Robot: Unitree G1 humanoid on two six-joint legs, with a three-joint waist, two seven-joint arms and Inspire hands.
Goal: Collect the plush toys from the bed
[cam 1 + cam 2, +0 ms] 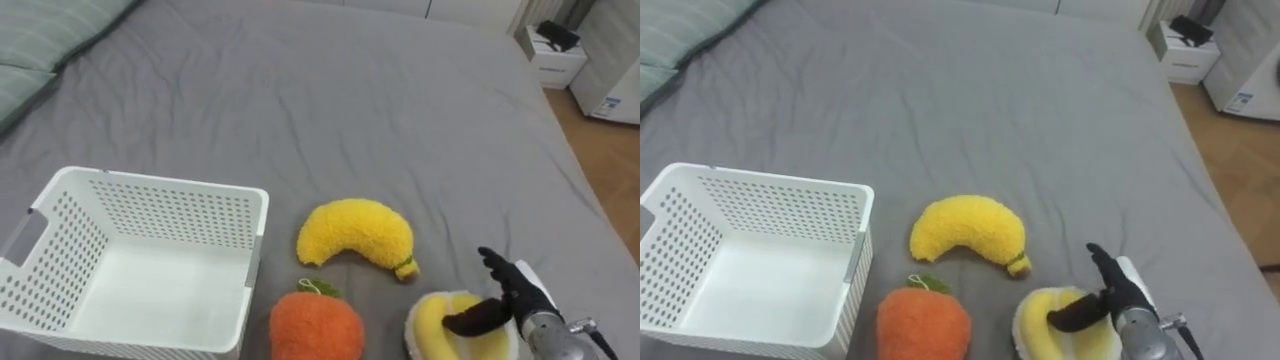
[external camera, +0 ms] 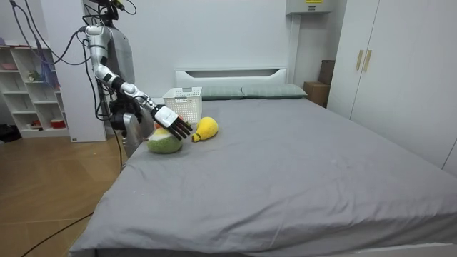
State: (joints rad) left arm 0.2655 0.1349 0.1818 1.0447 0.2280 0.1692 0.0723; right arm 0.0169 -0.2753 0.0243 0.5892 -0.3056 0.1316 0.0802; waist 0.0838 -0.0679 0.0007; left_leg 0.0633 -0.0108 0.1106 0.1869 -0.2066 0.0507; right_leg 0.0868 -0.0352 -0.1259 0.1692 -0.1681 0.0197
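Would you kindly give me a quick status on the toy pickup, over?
Right hand open, thumb on round yellow toy. Banana toy and orange toy lie on bed beside basket, basket empty. Nothing in the way.

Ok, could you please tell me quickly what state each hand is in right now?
Right hand: open, fingers straight, thumb resting on the round yellow plush toy.
Left hand: cannot be told.
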